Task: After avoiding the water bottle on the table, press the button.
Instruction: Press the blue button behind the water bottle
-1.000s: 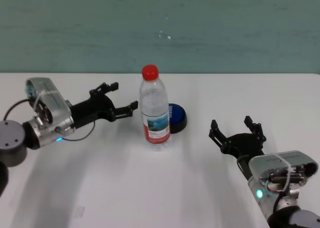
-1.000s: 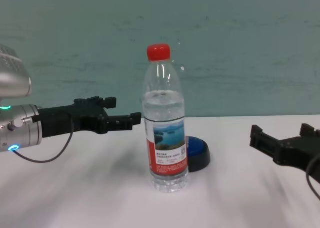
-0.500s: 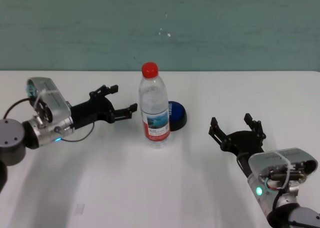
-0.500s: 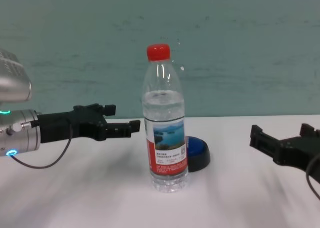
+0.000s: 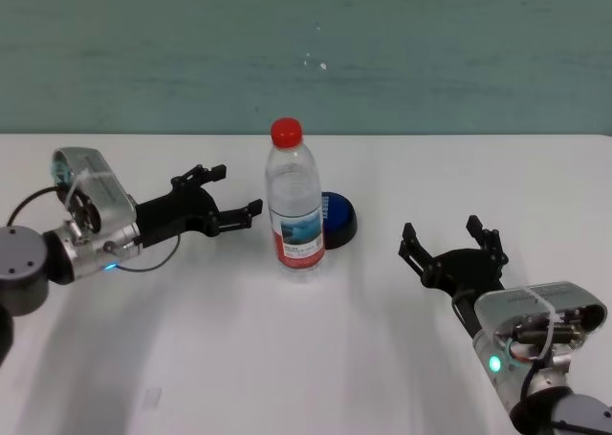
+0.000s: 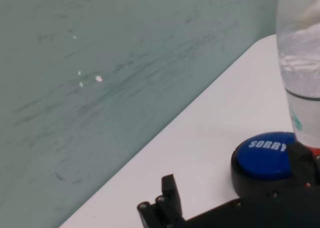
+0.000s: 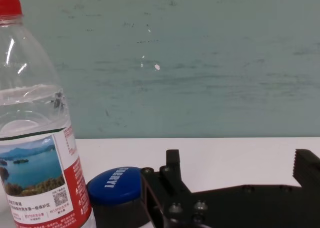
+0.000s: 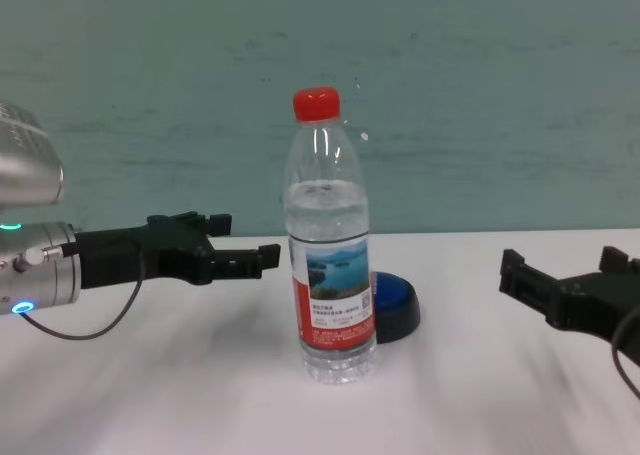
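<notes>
Button (image 5: pixel 338 219) just behind water bottle (image 5: pixel 295 206)

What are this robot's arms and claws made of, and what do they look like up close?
Both arms end in silvery metal wrist housings with a small glowing green-blue light and thin dark cables. The left gripper and right gripper are matte black, each with two flat-tipped jaws on a forked bracket fastened by small screws.

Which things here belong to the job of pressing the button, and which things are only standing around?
Belong to the job:
water bottle, upright, to be avoided
button, behind the bottle
table
left gripper, jaws open, beside the bottle

Only standing around:
right gripper, jaws open, apart from both
green wall
</notes>
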You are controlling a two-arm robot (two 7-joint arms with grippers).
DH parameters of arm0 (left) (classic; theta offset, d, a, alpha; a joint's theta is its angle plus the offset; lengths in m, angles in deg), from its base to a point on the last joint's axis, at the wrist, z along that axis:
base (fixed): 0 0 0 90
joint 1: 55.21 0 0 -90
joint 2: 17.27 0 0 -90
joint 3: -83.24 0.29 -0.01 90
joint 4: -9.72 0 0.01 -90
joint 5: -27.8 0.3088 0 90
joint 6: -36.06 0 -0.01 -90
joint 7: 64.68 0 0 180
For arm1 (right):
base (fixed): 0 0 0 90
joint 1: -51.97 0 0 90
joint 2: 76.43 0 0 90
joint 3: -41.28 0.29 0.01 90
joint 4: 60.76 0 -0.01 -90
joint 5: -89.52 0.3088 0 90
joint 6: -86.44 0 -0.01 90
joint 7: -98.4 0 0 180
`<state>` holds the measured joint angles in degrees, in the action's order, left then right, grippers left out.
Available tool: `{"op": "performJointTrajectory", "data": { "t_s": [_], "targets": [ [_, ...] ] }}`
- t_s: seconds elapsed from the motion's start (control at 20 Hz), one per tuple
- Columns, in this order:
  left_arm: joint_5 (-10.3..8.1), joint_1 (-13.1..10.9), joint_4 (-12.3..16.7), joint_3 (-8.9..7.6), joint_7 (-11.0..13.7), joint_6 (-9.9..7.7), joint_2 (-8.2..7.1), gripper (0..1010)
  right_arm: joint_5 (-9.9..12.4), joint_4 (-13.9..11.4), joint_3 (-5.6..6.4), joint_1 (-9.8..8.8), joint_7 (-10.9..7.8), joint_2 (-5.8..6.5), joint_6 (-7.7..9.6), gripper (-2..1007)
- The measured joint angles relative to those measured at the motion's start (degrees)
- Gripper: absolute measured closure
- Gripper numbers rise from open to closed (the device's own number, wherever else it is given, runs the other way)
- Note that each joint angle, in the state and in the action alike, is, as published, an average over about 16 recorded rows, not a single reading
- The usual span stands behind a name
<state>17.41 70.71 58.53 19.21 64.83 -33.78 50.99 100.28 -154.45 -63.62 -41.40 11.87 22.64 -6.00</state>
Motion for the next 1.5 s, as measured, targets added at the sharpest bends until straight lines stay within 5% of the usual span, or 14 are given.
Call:
{"op": "performJointTrajectory", "data": {
  "t_s": [0.25, 0.5, 1.15, 1.5],
  "targets": [
    [0.52, -2.82, 4.63, -1.61, -3.96, -1.29, -1.26, 10, 0.0, 0.0, 0.0, 0.0, 0.0, 0.0, 0.0, 2],
    [1.4, -7.96, 12.65, -4.37, -9.87, -4.17, -3.13, 10, 0.0, 0.0, 0.0, 0.0, 0.0, 0.0, 0.0, 2],
    [4.03, -27.64, 38.54, -12.66, -23.55, -16.02, -7.32, 10, 0.0, 0.0, 0.0, 0.0, -0.01, 0.0, 0.0, 2],
    [4.79, -37.26, 48.26, -15.2, -26.56, -17.94, -7.34, 10, 0.0, 0.0, 0.0, 0.0, 0.0, 0.0, 0.0, 2]
  ]
}}
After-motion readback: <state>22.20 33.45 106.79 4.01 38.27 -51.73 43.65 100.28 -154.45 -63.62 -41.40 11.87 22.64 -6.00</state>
